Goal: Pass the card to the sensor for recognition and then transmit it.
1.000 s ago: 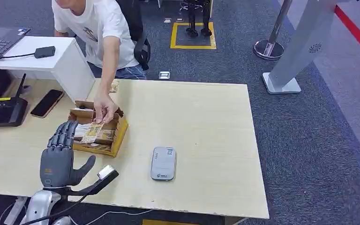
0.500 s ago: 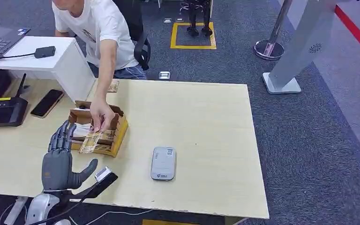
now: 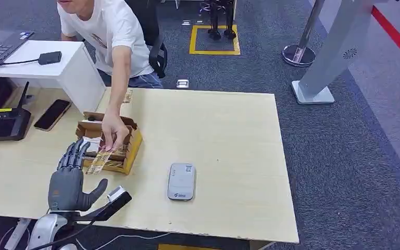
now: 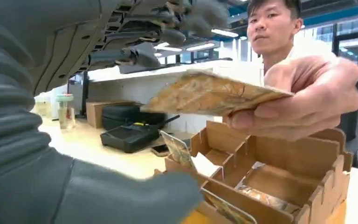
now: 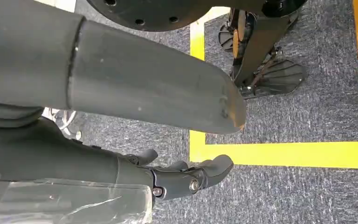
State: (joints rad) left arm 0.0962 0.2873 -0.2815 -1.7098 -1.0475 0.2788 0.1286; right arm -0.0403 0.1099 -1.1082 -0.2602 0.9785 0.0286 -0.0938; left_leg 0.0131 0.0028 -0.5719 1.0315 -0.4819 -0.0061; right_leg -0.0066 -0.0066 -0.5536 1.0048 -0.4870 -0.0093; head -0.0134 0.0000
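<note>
Beside the brown cardboard organiser box (image 3: 109, 143), a person's hand (image 3: 113, 128) offers a mottled tan card (image 3: 100, 160); the grey left hand (image 3: 67, 179), fingers spread and empty, should pinch it flat and squarely.

left hand (image 3: 69, 176) is up over the near edge of the counter (image 3: 229, 156), palm facing down, fingers (image 3: 74, 153) stretched forward and a bit apart, thumb sticking out to the side, holding nothing. right hand (image 5: 186, 179) hangs low over the floor, fingers loosely curled and apart, nothing in them either
</note>
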